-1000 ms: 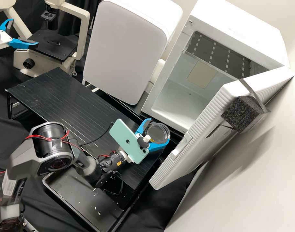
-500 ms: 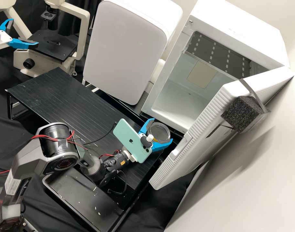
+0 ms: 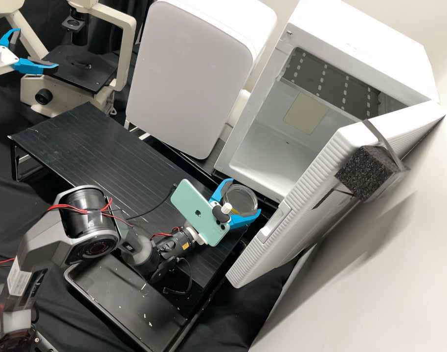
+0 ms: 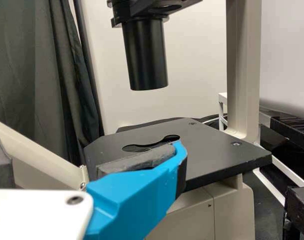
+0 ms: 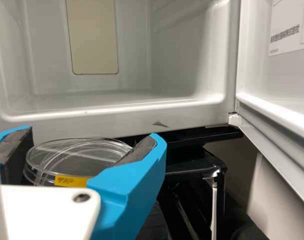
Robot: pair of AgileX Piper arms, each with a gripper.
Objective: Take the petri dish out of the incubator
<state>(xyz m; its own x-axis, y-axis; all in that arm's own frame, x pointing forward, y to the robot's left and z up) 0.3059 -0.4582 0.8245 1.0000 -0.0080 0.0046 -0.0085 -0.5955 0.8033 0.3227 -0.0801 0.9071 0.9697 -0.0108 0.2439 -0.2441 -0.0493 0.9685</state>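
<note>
White incubator (image 3: 365,44) behind, right gripper's (image 3: 244,196) jaws hold a yellow-labelled petri dish (image 5: 77,159).

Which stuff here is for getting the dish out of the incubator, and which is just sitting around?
For the job:
- dish, between the right claw's fingers
- right claw, holding it outside the incubator
- incubator, door open

Just there:
- microscope
- tray
- left claw, open and empty by the microscope
</note>
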